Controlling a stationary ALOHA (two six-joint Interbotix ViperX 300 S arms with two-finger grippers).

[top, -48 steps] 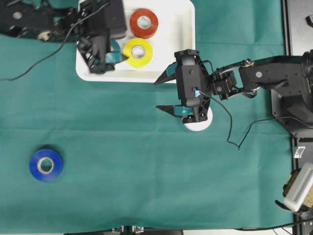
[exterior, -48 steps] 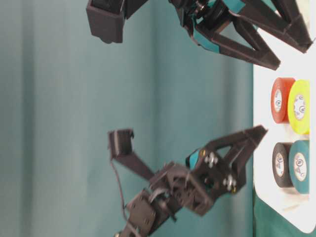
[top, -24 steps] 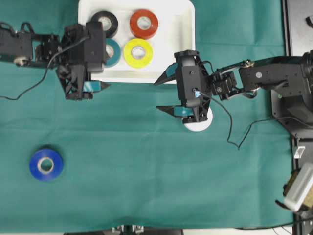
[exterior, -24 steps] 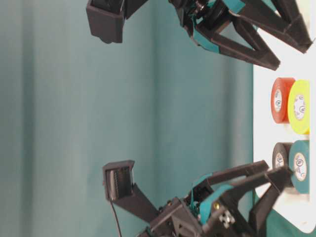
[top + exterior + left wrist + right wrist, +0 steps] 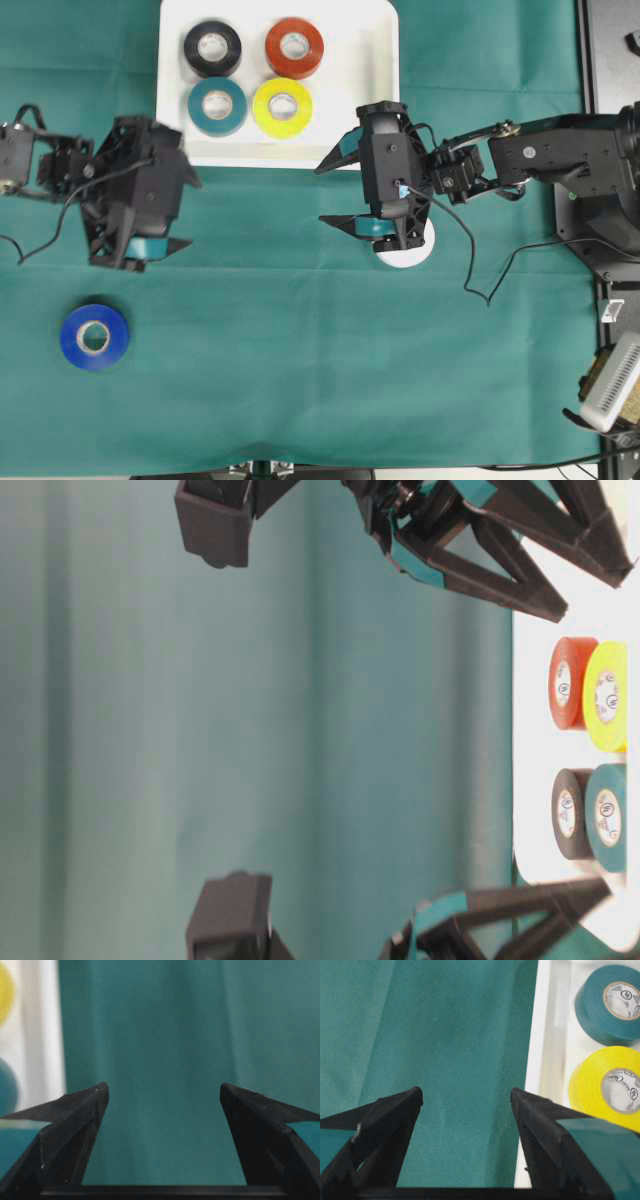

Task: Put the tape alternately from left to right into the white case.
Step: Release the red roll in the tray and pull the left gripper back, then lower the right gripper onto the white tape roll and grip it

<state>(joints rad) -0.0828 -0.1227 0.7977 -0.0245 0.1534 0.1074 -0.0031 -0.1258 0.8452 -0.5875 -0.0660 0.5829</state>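
The white case (image 5: 375, 100) at the back holds black (image 5: 212, 47), red (image 5: 294, 47), teal (image 5: 217, 106) and yellow (image 5: 282, 107) rolls of tape. A blue roll (image 5: 94, 337) lies on the green cloth at the front left. A white roll (image 5: 410, 252) shows partly from under the right arm. My left gripper (image 5: 190, 212) is open and empty over bare cloth, between the case and the blue roll. My right gripper (image 5: 320, 195) is open and empty just off the case's near right corner. The right wrist view shows the teal (image 5: 612, 1002) and yellow (image 5: 610, 1087) rolls past the rim (image 5: 540, 1035).
The green cloth (image 5: 300, 340) covers the table. The right arm's base and a black platform (image 5: 610, 50) stand along the right edge, with a white ribbed device (image 5: 610, 385) below them. Loose cables trail from both arms.
My left gripper has come out of the case and moved toward the front left, leaving the teal roll beside the black one. The right arm has not moved.
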